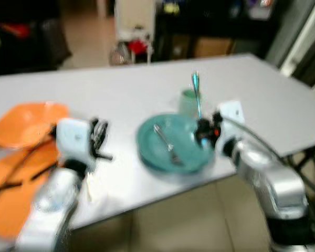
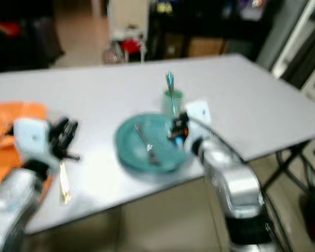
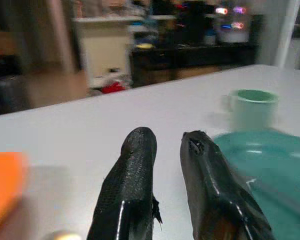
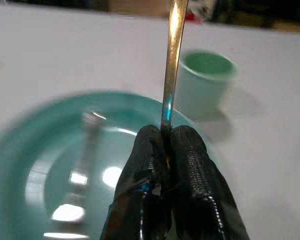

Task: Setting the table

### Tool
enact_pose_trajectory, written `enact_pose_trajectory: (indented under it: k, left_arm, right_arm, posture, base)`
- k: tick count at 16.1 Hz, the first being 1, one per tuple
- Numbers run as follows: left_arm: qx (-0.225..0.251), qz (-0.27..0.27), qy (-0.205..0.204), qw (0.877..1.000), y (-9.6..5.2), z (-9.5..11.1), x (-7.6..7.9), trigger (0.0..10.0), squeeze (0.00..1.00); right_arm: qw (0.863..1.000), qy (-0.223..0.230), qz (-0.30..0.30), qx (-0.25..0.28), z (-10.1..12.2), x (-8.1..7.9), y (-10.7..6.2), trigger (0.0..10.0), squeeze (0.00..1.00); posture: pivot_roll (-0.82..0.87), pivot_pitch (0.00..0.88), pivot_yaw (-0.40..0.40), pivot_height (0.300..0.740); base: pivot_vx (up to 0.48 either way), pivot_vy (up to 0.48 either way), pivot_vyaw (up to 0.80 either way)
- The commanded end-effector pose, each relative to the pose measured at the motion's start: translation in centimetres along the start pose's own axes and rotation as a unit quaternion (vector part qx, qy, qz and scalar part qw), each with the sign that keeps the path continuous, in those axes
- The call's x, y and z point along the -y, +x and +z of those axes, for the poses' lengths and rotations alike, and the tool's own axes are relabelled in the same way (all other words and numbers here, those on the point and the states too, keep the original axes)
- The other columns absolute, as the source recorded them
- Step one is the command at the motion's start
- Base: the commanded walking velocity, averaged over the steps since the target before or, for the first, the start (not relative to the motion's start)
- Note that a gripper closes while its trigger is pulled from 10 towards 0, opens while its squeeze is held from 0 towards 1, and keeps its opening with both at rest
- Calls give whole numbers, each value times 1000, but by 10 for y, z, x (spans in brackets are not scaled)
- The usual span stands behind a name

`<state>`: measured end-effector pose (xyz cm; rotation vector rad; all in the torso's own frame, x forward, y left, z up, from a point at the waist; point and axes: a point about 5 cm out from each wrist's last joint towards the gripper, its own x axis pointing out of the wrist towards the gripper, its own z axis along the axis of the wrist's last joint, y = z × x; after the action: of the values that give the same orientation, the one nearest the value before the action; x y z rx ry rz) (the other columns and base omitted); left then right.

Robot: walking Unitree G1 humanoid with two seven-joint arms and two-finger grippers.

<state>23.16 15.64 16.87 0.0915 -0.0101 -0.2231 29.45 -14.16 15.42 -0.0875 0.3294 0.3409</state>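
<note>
Right gripper [image 4: 165,145] pinches a utensil [image 1: 196,92] upright over the teal plate [image 1: 147,144]; left gripper [image 3: 165,145] hovers slightly parted; bare tabletop [image 1: 121,89] beyond.

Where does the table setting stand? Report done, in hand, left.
Done: teal plate on the white table, fork lying in it, green cup just behind. In hand: right pincer shut on an upright utensil over the plate. Left: placing it; the left pincer is empty.

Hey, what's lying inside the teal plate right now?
A fork lies inside the teal plate, tines toward the robot. The right gripper, shut on an upright piece of cutlery, hovers over the plate's rim and hides part of it.
</note>
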Motion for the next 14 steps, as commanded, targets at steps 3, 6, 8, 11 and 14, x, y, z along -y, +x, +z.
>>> enact_pose_trajectory:
  k: [3,6,8,11,14]
  left_arm:
    - [-11,-17,30,999,-3,3,-6,10000,0]
    - [-15,-34,40,998,-3,4,-7,10000,0]
    - [-25,-64,51,996,-4,4,-6,10000,0]
    - [-31,-95,60,993,-5,4,-3,10000,0]
    - [-37,-134,65,988,-5,6,1,10000,0]
  right_arm:
    - [999,-27,5,-32,8,-5,15,10000,0]
    - [997,-47,2,-65,8,-3,22,10000,0]
    - [992,-62,0,-110,5,-3,29,10000,0]
    - [991,-18,10,-136,1,-6,33,10000,0]
    - [985,47,28,-162,-2,-7,37,10000,0]
  posture:
    - [-8,0,-40,740]
    - [-6,0,-42,740]
    - [-5,0,-43,740]
    - [-5,0,-45,740]
    - [-5,0,-42,740]
  base:
    - [0,0,0]
    - [0,0,0]
    - [0,0,0]
    - [0,0,0]
    - [0,0,0]
